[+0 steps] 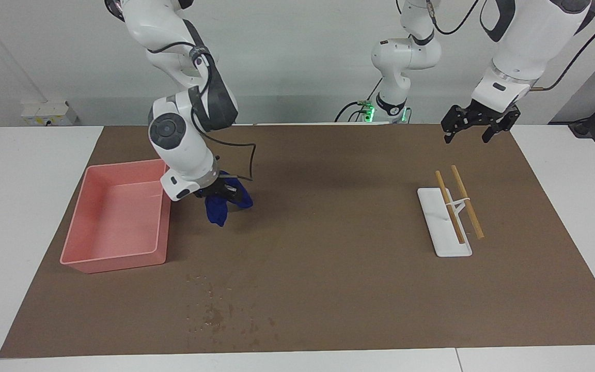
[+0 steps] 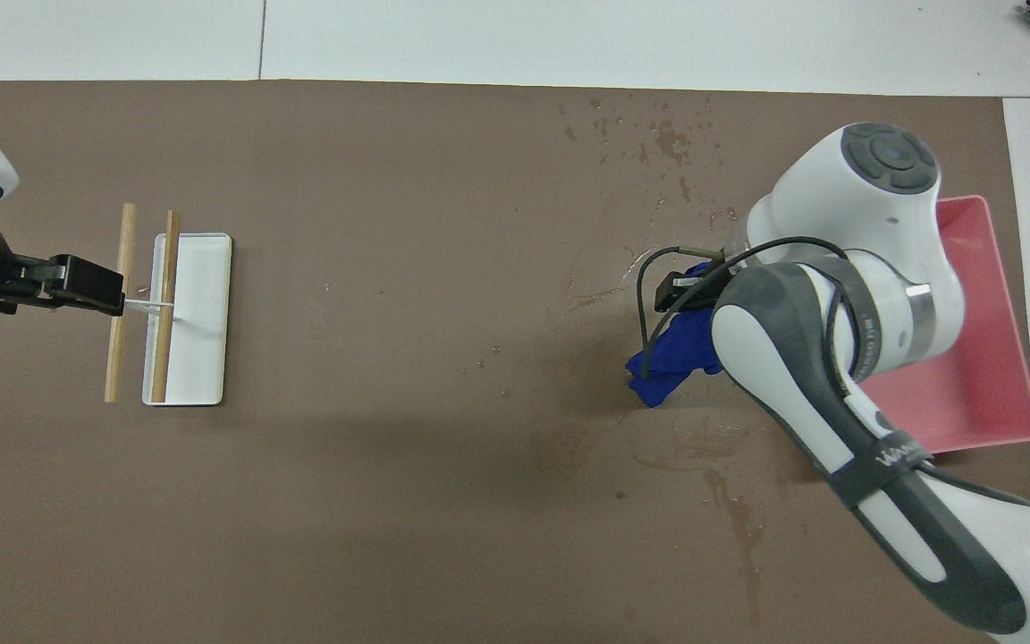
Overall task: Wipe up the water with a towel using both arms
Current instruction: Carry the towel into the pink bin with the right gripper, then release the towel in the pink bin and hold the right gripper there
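The right arm (image 1: 184,77) is bent down from its base toward the pink tray's end of the table, its white wrist housing tilted so that the round cap faces the camera in the facing view. The right gripper (image 1: 220,196) is carried above the brown mat (image 1: 328,289), just beside the pink tray (image 1: 96,258), and its fingers are clamped on the towel (image 1: 218,209). The towel, a navy-blue bunch, is seen hanging from the gripper, its lower end pointing down at the mat; whether that end touches the mat cannot be told. In the overhead view the towel (image 2: 671,358) is partly covered by the forearm (image 2: 801,358), which also hides part of the tray (image 2: 998,394).

Water spots (image 1: 215,315) are spread on the mat farther from the robots than the towel, and wet streaks (image 2: 730,510) are seen nearer to the robots.

The left arm (image 1: 519,46) is held waiting, elbow high, wrist pointed down. The left gripper (image 1: 474,135) is held in the air with its fingers apart, over the mat close to the white rack (image 1: 439,227) with its two wooden rods (image 1: 465,201).
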